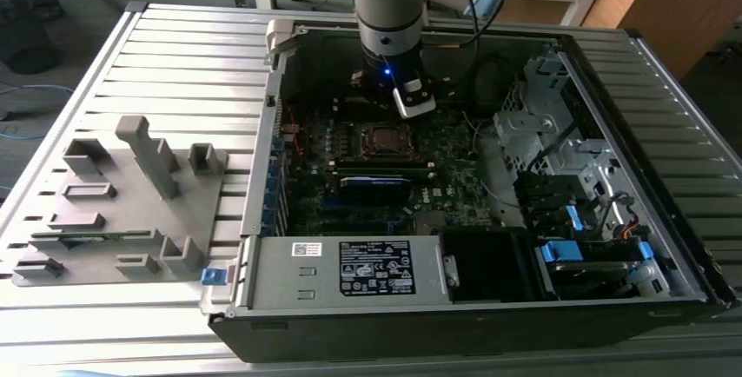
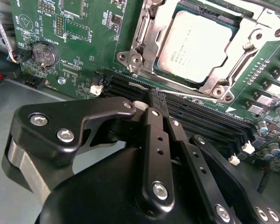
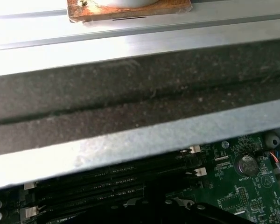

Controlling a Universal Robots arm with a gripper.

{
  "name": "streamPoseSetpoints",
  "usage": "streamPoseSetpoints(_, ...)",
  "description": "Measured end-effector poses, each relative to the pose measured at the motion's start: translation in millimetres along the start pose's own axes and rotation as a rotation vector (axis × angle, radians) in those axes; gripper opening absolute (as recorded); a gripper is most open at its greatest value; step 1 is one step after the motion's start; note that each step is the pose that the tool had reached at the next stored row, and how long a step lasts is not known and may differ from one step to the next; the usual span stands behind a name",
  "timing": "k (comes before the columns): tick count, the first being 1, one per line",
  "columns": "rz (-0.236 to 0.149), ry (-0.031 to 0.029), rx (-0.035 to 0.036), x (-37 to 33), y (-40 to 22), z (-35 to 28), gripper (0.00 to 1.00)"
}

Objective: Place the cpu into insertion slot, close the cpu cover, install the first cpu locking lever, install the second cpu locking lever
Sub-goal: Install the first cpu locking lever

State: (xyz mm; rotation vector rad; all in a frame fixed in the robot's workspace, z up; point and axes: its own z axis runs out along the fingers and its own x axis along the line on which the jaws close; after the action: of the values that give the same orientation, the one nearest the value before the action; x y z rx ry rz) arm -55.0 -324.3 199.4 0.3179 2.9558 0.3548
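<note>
The cpu point(image 2: 196, 44) is lying flat in its slot point(image 2: 214, 11) on the green board point(image 2: 84, 28). The shiny cover point(image 2: 150, 42) is lying down over its edges, so those two jobs are looking done. In the exterior view the arm is reaching down into the open computer box point(image 1: 649, 56), and the claw point(image 1: 414, 103) is hanging just beside the cpu point(image 1: 381, 139).

In the second wrist view the claw point(image 2: 157, 95) is holding its two fingers together. Its tip is sitting right at a thin metal lever point(image 2: 140, 86) that is running along the near edge of the cover. So I think it is working on a locking lever.

To do this well, the claw should be pushing slowly and straight, keeping its tip on the thin lever. The lever is skinny and smooth, so it could be slipping off. The long black memory slots point(image 2: 210, 121) are lying just beside it, and the claw should not be bumping them.

Some things are hard to see. The black fingers are covering the spot where tip and lever are meeting, so I cannot tell if they are touching. I cannot tell if either lever is hooked down. In the first wrist view, a grey metal wall point(image 3: 130, 135) is blocking most of the board.
</note>
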Motion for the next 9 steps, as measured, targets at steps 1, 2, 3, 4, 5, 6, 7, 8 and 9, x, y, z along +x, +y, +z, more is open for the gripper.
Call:
streamPoseSetpoints(1,0.000,-0.0021,-0.0004,0.0,-0.1,0.2,0.11)
streamPoseSetpoints(2,-0.001,-0.0043,-0.0009,0.1,-0.2,0.5,0.11)
streamPoseSetpoints(3,-0.001,-0.0063,-0.0013,0.1,-0.3,0.6,0.11)
streamPoseSetpoints(4,-0.002,-0.0076,-0.0016,0.1,-0.4,0.7,0.11)
streamPoseSetpoints(5,-0.002,-0.0082,-0.0016,0.2,-0.6,0.7,0.11)
streamPoseSetpoints(6,-0.002,-0.0084,-0.0017,0.2,-0.7,0.7,0.11)
streamPoseSetpoints(7,-0.002,-0.0085,-0.0018,0.2,-0.9,0.6,0.11)
streamPoseSetpoints(8,-0.003,-0.0086,-0.0019,0.2,-1.0,0.6,0.11)
streamPoseSetpoints(9,-0.003,-0.0086,-0.0019,0.1,-1.3,0.6,0.11)
